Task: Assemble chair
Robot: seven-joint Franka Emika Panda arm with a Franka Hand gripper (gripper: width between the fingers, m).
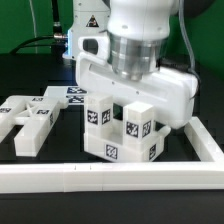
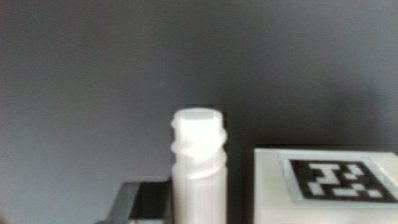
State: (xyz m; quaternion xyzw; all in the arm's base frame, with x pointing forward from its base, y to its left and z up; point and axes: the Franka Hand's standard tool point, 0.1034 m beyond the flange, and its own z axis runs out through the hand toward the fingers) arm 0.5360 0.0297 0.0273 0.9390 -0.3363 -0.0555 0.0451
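In the exterior view the chair (image 1: 122, 135) is a cluster of glossy white tagged blocks at the table's middle, just behind the front rail. My gripper (image 1: 120, 98) reaches down into the top of that cluster, and the white blocks in front hide its fingertips. The wrist view shows a narrow upright white bar (image 2: 199, 150) with a rounded end. My gripper (image 2: 199, 206) is shut on this bar, with a grey finger (image 2: 146, 203) against one side and a dark strip along the other. Beside the bar sits a white block with a square tag (image 2: 338, 180).
Loose white chair pieces, among them an X-braced panel (image 1: 28, 120), lie at the exterior view's left. A long white L-shaped rail (image 1: 110, 176) runs along the front and up the right side. The marker board (image 1: 72, 95) lies behind the pieces.
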